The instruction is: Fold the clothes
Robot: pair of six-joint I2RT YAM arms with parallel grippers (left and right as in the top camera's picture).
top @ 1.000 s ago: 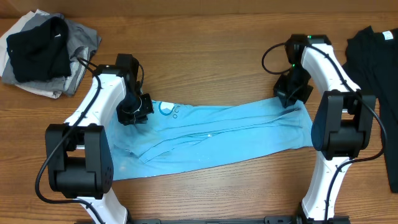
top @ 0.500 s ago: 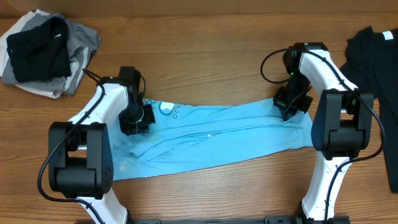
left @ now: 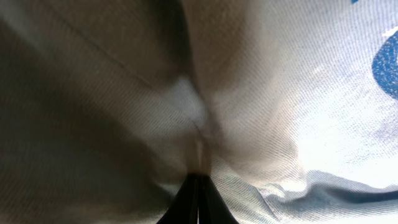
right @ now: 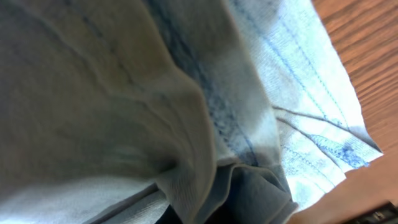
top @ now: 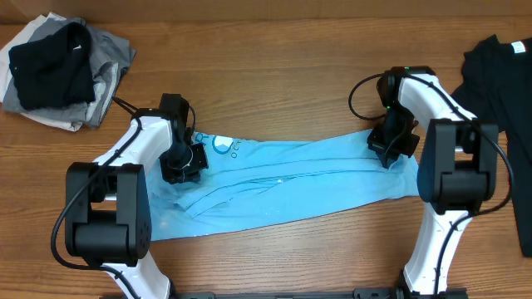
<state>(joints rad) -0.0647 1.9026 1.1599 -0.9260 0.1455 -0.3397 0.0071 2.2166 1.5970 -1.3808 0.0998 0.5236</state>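
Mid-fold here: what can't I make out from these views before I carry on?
- Overhead: fingertips of left end effector and right end effector hidden under their own wrist housings.
- Wrist views: light blue cotton T-shirt crowds both lenses, blurred; amount of cloth pinched unclear.
- Overhead: blue print partly under left arm, unreadable.
- Overhead: black garment cut off at right edge.

Built as a left arm (top: 137,143) and a right arm (top: 428,87) from smooth white plastic shell links joined by bulky matte-black rounded joint housings (top: 104,220). Tipped with a compact black left gripper (top: 187,162) and a matching black right gripper (top: 391,149). Strung with thin black cables, one looping (top: 352,85) beside the right forearm. Marked by a small green indicator light (top: 405,70) on that arm's upper joint.
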